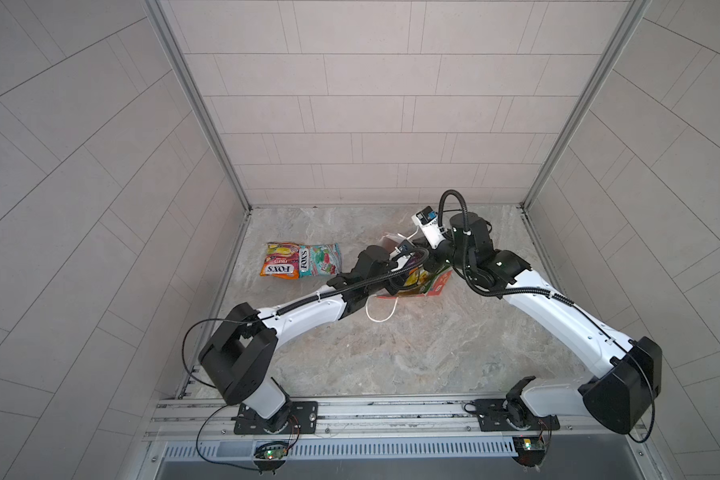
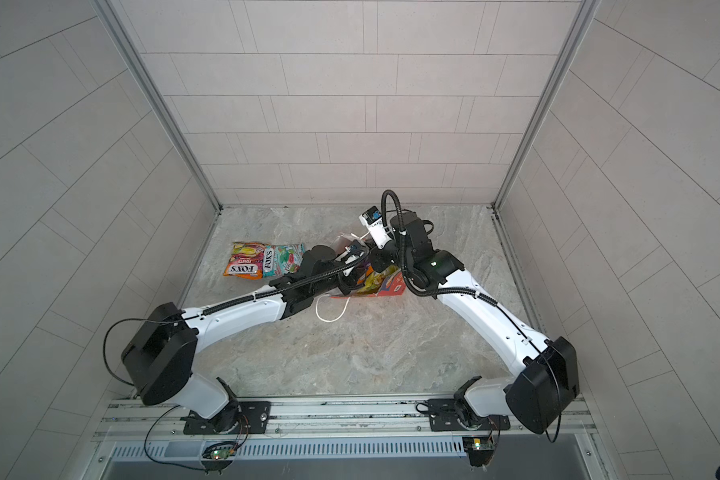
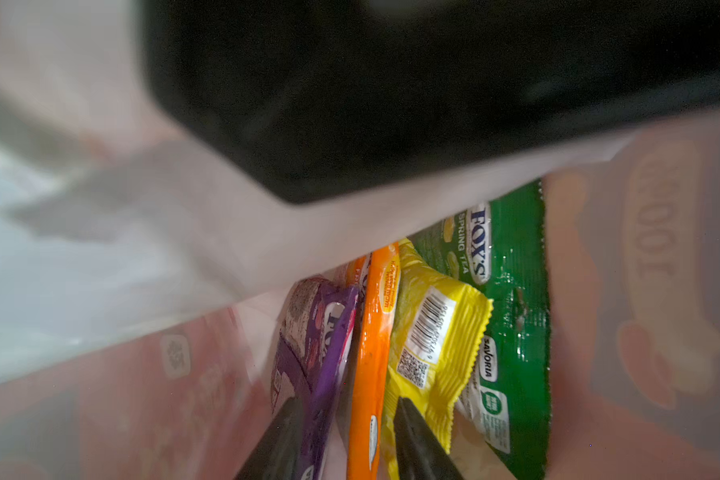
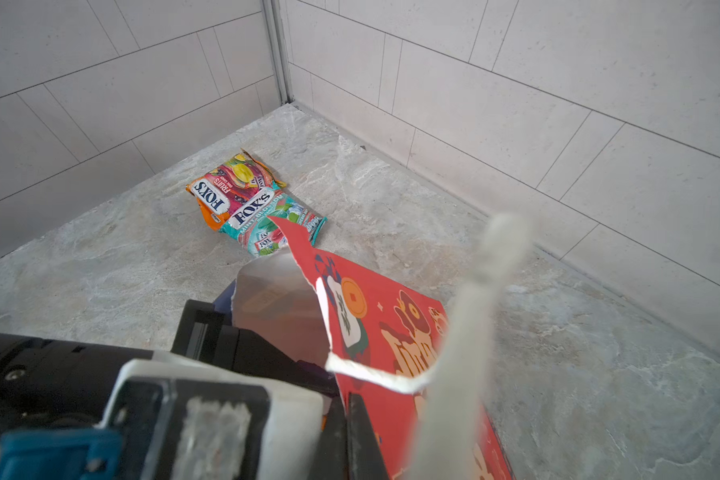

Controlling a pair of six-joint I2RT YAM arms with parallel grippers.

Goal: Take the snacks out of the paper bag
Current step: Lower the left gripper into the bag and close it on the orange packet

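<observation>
Paper bag (image 1: 439, 284): lay on its side on the marbled tabletop (image 1: 391, 357), toward the back wall, mouth turned to the left arm, one white cord handle (image 1: 381, 313) trailing on the surface in both top views. Contained four of the snacks, seen edge-on and side by side in the left wrist view: purple packet (image 3: 329, 332), orange-edged packet (image 3: 375, 353), yellow packet (image 3: 433, 332), and green packet (image 3: 512, 311) against the bag's wall.

Left gripper (image 3: 348, 401): reached into the bag's mouth, fingers partly parted. Showed one tip over the purple packet and the other over the yellow packet, with the orange-edged packet between. Could not be judged whether anything was pinched.

Right gripper (image 4: 358, 432): closed fully on the bag's raised upper rim, beside a second, blurred cord handle (image 4: 466, 332).

Outside the bag: orange FRUITS packet (image 1: 279, 264) and teal packet (image 1: 319, 259), flat on the tabletop, touching side by side, left of the bag near the left wall.
</observation>
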